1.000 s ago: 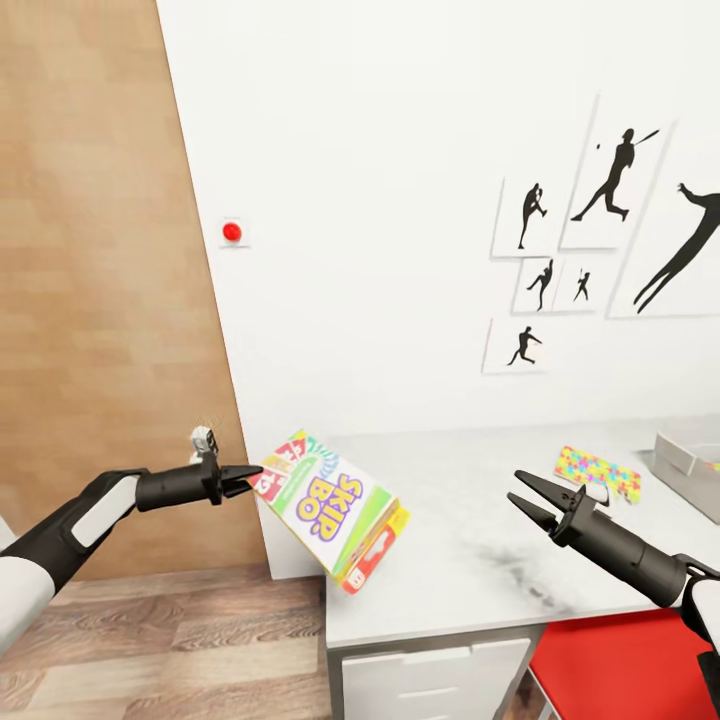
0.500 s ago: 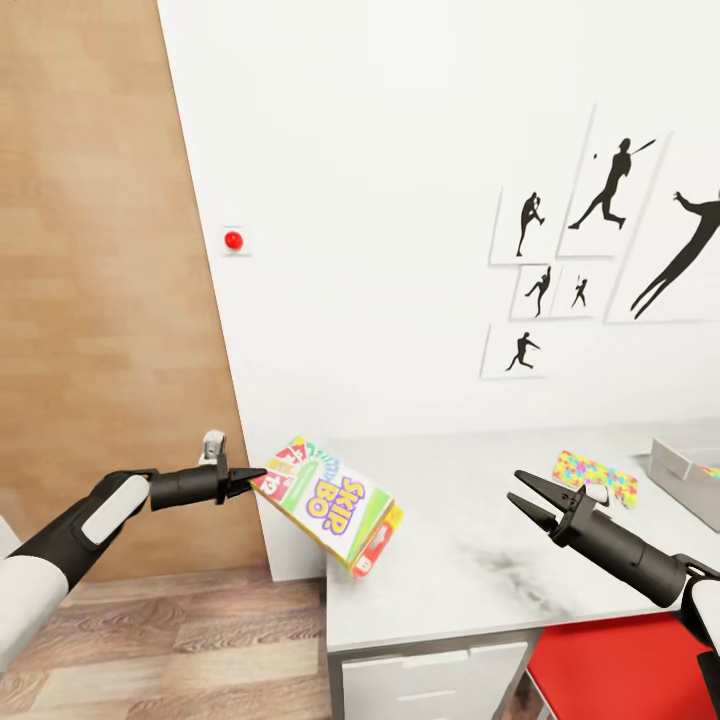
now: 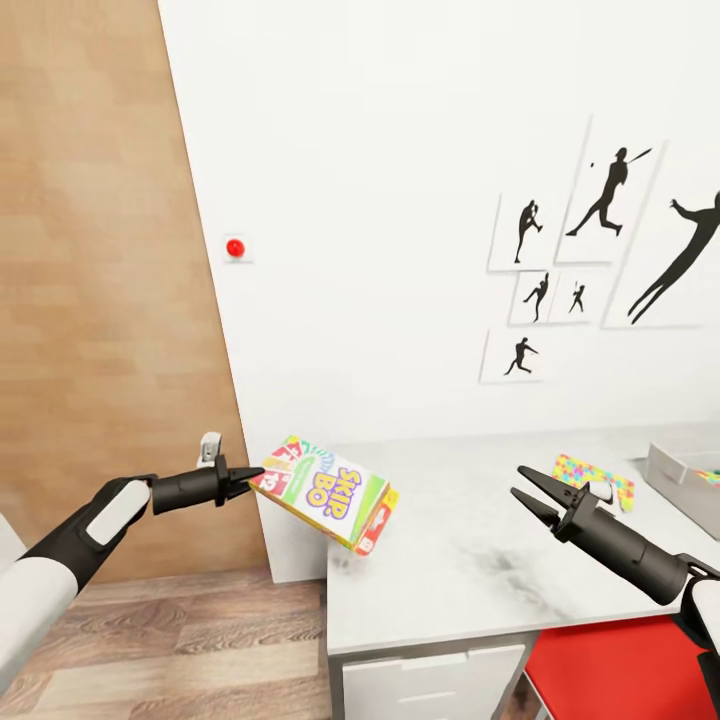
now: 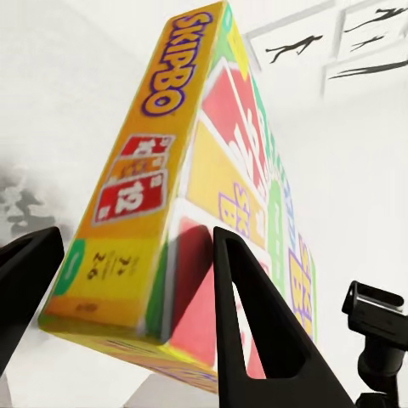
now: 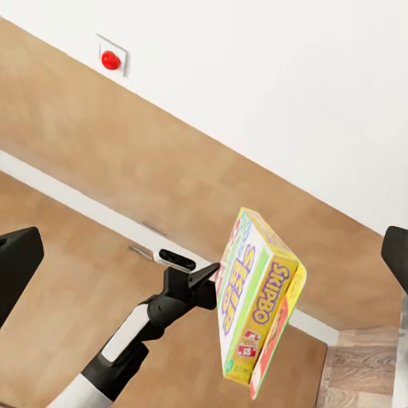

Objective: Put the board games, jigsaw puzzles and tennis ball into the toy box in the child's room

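Observation:
My left gripper (image 3: 252,473) is shut on one corner of the white, green and red Skip-Bo board game (image 3: 325,492). It holds the box tilted in the air over the left end of the table (image 3: 470,570). In the left wrist view the board game (image 4: 144,212) sits clamped between the dark fingers (image 4: 246,323). My right gripper (image 3: 530,495) hangs open and empty above the table, right of the box. One jigsaw puzzle (image 3: 583,471) lies flat just behind it. The pale grey toy box (image 3: 678,466) stands at the table's far right, cut by the frame edge.
A white wall with black athlete silhouette pictures (image 3: 600,190) and a red button (image 3: 235,247) backs the table. A wood-panelled wall is on the left. White drawer fronts (image 3: 420,685) and a red seat (image 3: 620,665) lie below the table edge. Wood-plank floor (image 3: 190,650) spreads at lower left.
The Skip-Bo box has swung up to a flatter tilt and moved slightly toward the table with the left gripper. The head view shifted a little. The right gripper stayed open.

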Motion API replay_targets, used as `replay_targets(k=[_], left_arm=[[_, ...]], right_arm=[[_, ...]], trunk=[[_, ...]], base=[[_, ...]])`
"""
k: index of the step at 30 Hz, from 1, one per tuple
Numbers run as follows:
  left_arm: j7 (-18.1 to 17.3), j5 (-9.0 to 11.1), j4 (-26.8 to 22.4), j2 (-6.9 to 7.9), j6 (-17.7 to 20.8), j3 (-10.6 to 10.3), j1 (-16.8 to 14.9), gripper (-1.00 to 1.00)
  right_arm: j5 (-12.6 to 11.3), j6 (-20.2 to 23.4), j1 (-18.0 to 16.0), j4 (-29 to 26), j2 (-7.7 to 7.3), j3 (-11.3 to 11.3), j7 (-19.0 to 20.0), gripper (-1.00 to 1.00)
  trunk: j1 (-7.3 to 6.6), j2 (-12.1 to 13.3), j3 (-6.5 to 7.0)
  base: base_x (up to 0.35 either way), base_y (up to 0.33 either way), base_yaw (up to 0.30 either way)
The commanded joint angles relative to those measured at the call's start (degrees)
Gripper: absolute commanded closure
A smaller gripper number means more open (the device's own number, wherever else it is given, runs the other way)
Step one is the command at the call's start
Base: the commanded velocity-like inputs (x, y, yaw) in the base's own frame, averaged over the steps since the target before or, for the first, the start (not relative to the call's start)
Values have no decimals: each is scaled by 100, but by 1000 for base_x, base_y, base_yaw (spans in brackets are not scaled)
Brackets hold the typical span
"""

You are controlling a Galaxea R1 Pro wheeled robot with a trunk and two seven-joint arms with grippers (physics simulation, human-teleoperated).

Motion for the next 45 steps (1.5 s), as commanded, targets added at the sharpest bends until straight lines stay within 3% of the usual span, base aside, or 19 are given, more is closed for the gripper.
replay_targets(k=[1, 24, 30, 34, 42, 45], left_arm=[[-22, 30, 24, 5, 16, -23, -8, 100], [-59, 30, 61, 14, -9, 46, -8, 100], [-59, 30, 68, 10, -10, 49, -8, 100], [-80, 42, 68, 8, 13, 52, -8, 100], [-478, 45, -156, 10, 301, 70, -12, 100], [-583, 52, -538, 9, 623, 86, -13, 100]], right_arm=[[33, 20, -5, 1, -1, -8, 36, -100], [57, 9, -4, 8, -4, 4, -5, -100], [136, 190, -46, 63, -209, -46, -597, -100], [110, 280, -58, 93, -460, -46, -951, -100], [102, 280, -41, 78, -500, 106, -1017, -100], [104, 280, -21, 52, -495, 129, -1018, -100]], trunk=[[-22, 36, 11], [-527, 958, 423], [-659, 1199, 531], [-747, 1359, 603], [-922, 1680, 747], [-988, 1801, 800]], base=[[0, 0, 0], [0, 0, 0], [0, 0, 0], [0, 0, 0], [0, 0, 0], [0, 0, 0]])
